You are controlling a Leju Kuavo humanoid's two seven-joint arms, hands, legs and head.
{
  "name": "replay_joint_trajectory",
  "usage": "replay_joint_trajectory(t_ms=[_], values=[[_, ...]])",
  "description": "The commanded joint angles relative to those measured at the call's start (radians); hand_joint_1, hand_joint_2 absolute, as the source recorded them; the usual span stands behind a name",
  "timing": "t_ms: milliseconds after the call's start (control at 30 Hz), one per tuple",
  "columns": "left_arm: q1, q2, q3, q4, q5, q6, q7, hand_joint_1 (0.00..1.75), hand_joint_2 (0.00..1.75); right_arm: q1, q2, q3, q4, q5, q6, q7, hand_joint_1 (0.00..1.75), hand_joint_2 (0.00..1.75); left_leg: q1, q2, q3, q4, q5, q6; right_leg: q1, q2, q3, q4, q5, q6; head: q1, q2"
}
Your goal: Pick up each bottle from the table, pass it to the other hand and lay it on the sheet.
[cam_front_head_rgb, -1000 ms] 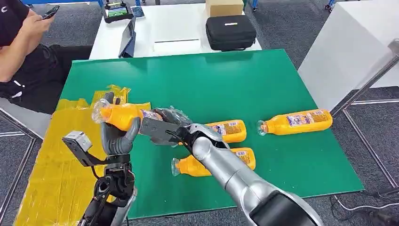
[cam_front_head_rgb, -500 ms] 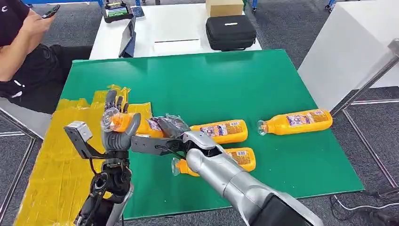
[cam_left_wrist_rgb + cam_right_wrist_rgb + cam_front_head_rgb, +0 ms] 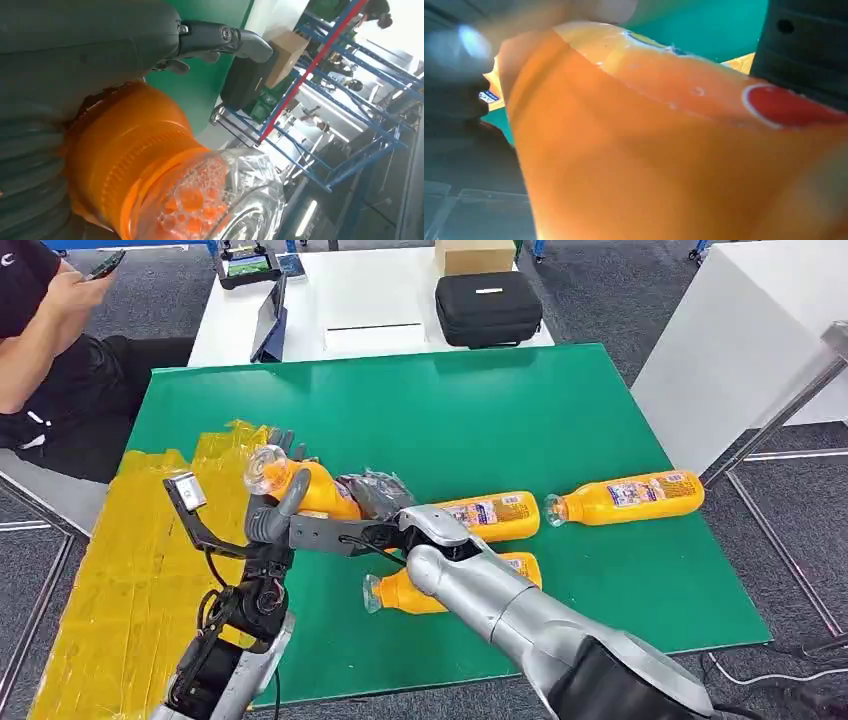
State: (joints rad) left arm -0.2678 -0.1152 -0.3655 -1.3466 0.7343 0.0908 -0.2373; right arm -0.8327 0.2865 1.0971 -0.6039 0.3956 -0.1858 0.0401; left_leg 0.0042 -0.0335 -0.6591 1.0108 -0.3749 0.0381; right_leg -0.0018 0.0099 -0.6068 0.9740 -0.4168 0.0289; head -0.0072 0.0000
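Note:
An orange juice bottle (image 3: 305,490) with a clear cap hangs above the green table (image 3: 450,410), near the yellow sheet (image 3: 120,570). My left hand (image 3: 272,515) is open at its neck end, thumb over the body. My right hand (image 3: 372,495) holds its bottom end. In the left wrist view the bottle (image 3: 140,180) lies against the palm, with fingers (image 3: 220,37) reaching past it. The right wrist view has the bottle (image 3: 664,150) very close. Three more bottles lie on the table: one (image 3: 485,513) just behind my right arm, one (image 3: 625,497) at the right, one (image 3: 400,592) partly under that arm.
A person (image 3: 45,350) sits at the far left, holding a phone. Behind the green table stands a white table (image 3: 370,300) with a black case (image 3: 488,308), a tablet (image 3: 270,325) and a cardboard box (image 3: 475,254). A white cabinet (image 3: 740,340) stands at the right.
The bottle and my left hand have shifted right, away from the sheet. The bottle's cap end has risen and swung right. My left hand is still open at the neck end.

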Motion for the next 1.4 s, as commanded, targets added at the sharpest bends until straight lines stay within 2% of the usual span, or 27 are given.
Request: replay_joint_trajectory(t_ms=[33, 333, 433, 467, 833, 867, 1400], values=[[-0.098, -0.077, -0.250, 0.104, 0.013, -0.053, 0.046, 0.00, 1.75, -0.042, 0.063, 0.120, -0.013, -0.014, 0.001, -0.037, 1.75, 1.75, 0.000, -0.001, 0.001, 0.002, -0.002, -0.001, 0.000, -0.004, 0.002, 0.002, -0.003, 0.000, 0.000, 0.000], [-0.124, -0.060, -0.282, 0.114, -0.199, 0.097, -0.071, 0.00, 1.75, -0.040, 0.063, 0.116, -0.017, -0.021, 0.009, -0.041, 1.75, 1.75, 0.000, 0.000, -0.001, 0.001, 0.000, -0.001, 0.000, -0.002, 0.000, 0.001, -0.001, 0.000, 0.000, 0.000], [-0.126, -0.055, -0.285, 0.127, -0.280, 0.137, -0.085, 0.00, 1.75, -0.041, 0.063, 0.113, -0.019, -0.018, 0.007, -0.047, 1.75, 1.75, -0.001, 0.001, 0.004, 0.003, -0.004, -0.002, 0.000, -0.003, 0.005, 0.004, -0.005, 0.000, 0.000, 0.000], [-0.126, -0.056, -0.285, 0.131, -0.290, 0.141, -0.085, 0.00, 1.75, -0.040, 0.063, 0.113, -0.019, -0.017, 0.007, -0.047, 1.75, 1.75, 0.000, 0.000, 0.000, 0.001, -0.001, -0.001, 0.000, -0.002, 0.001, 0.002, -0.002, 0.000, 0.000, 0.000], [-0.131, -0.063, -0.273, 0.152, -0.365, 0.159, -0.092, 0.00, 1.75, -0.045, 0.063, 0.081, -0.012, 0.010, -0.006, -0.055, 1.75, 1.75, -0.001, 0.001, 0.000, 0.001, -0.001, -0.001, 0.000, -0.001, 0.001, 0.002, -0.002, 0.000, 0.000, 0.000], [-0.129, -0.064, -0.268, 0.151, -0.365, 0.158, -0.092, 1.75, 1.75, -0.047, 0.063, 0.077, -0.012, 0.013, -0.004, -0.053, 1.75, 1.75, -0.001, 0.002, 0.002, 0.002, -0.002, -0.002, 0.000, -0.001, 0.003, 0.003, -0.003, 0.000, 0.000, 0.000], [-0.124, -0.068, -0.259, 0.138, -0.376, 0.138, -0.105, 1.75, 1.75, -0.041, 0.063, 0.056, 0.006, 0.039, 0.002, -0.053, 1.75, 1.75, -0.001, 0.001, 0.001, 0.002, -0.002, -0.001, 0.000, -0.001, 0.002, 0.002, -0.002, 0.000, 0.000, 0.000]])
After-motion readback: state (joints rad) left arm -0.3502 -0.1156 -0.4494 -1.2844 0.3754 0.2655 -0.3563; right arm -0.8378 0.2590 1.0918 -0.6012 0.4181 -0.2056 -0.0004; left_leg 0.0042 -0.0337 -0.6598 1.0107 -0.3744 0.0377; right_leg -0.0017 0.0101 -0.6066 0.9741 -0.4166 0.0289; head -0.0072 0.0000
